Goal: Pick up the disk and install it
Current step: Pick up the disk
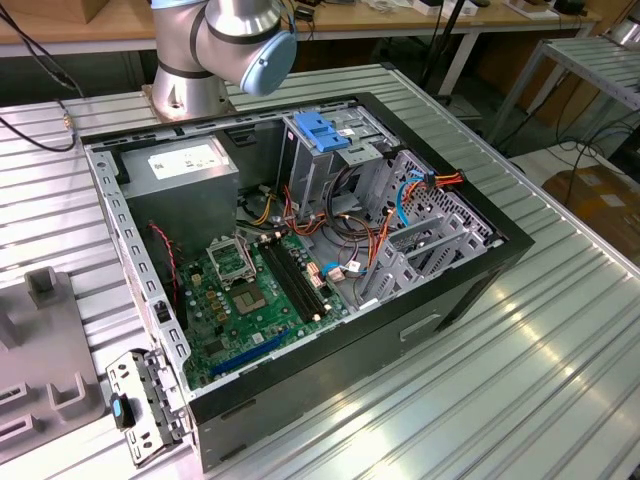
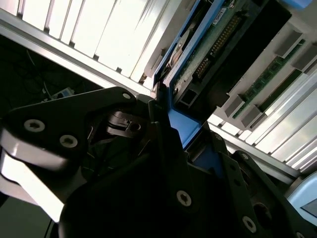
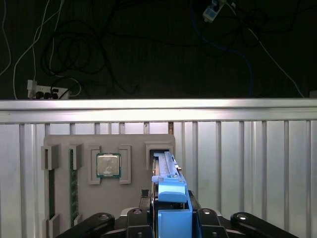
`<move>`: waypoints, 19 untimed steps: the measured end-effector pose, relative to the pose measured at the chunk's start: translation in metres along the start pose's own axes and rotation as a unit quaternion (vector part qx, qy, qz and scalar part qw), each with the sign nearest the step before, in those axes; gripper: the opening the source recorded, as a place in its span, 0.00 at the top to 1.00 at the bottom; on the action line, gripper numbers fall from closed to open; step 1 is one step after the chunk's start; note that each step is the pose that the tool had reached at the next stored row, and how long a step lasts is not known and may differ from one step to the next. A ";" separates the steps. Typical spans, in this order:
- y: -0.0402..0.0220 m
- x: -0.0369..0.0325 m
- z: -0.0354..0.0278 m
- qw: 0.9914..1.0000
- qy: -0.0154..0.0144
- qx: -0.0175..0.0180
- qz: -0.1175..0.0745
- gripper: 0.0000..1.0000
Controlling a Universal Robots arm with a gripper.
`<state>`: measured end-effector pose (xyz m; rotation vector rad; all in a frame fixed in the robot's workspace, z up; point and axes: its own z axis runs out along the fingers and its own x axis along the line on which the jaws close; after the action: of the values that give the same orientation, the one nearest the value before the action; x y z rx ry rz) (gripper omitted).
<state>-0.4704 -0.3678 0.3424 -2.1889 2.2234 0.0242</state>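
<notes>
Edgewise, tool [image 3: 172, 208] clamps disk [image 3: 167, 171] — connector pins [image 2: 219, 43] in second wrist view.

- One robot arm [image 1: 215, 45] with one gripper [image 3: 172, 214]
- One disk [image 3: 171, 191]
- One open computer case [image 1: 330, 385]
- One green motherboard [image 1: 250, 300]
- One power supply [image 1: 185, 180]
- One grey tray [image 3: 133, 208]
- One processor chip [image 3: 108, 165]
- One white power strip [image 3: 45, 91]
</notes>
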 end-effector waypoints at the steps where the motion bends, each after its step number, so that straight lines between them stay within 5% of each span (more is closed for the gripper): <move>1: 0.0000 0.0000 -0.0001 1.000 0.000 0.000 0.000 0.63; 19: -0.0001 -0.0001 -0.0051 1.000 0.000 0.000 0.000 0.63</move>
<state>-0.4704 -0.3679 0.3475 -2.1889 2.2233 0.0244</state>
